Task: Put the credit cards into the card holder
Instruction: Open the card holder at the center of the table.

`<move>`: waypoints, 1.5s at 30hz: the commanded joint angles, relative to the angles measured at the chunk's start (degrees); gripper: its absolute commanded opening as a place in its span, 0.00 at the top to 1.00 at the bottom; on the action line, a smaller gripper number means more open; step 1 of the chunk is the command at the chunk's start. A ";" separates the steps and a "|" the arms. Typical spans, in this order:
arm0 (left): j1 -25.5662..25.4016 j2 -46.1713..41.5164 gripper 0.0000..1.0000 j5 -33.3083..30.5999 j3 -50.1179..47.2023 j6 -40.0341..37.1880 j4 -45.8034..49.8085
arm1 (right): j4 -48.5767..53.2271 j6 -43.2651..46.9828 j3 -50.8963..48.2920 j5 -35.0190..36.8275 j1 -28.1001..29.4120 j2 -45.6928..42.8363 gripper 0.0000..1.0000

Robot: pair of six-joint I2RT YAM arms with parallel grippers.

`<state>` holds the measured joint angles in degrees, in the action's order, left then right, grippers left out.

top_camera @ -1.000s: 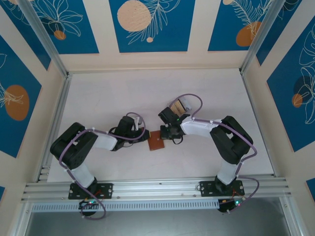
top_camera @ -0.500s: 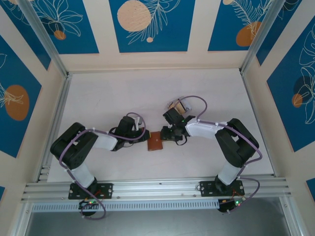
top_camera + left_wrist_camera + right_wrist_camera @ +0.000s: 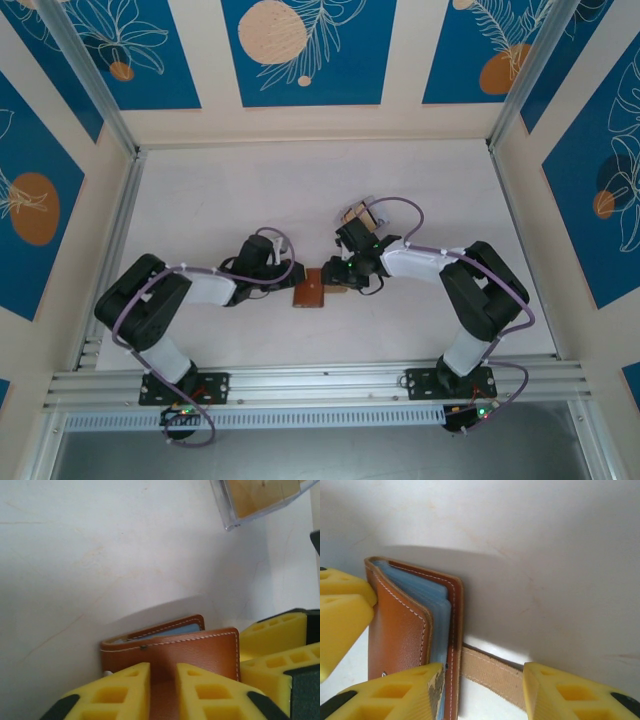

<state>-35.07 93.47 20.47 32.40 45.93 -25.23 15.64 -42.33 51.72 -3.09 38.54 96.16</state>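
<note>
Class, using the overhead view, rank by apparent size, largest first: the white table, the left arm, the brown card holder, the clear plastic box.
1. white table
2. left arm
3. card holder and clear plastic box: near alike; the right arm partly covers the box, so no ranking.

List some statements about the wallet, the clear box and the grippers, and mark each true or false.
1. The wallet lies on the table between the left gripper and the right gripper. True.
2. The wallet is snapped shut. False: its cover is ajar, blue sleeves show, and its strap lies loose.
3. The clear box holds tan cards. True.
4. The right gripper is clamped shut. False: its fingers stand apart, either side of the strap.
</note>
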 commanded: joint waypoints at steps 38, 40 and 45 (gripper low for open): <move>3.13 -10.17 1.00 3.41 -3.92 -6.83 17.67 | -8.69 -2.74 3.76 -9.38 1.91 1.05 0.62; 2.78 -8.91 1.00 3.56 -3.93 -6.47 16.18 | -8.67 -2.71 4.39 -9.82 2.36 1.42 0.64; 2.33 -6.83 1.00 3.91 -3.95 -5.00 12.24 | -10.28 -3.52 5.53 -12.20 3.36 2.90 0.71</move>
<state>-31.73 84.49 23.64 27.49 40.16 -7.64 5.41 -45.30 55.66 -12.16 41.10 97.56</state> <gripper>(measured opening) 0.037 0.296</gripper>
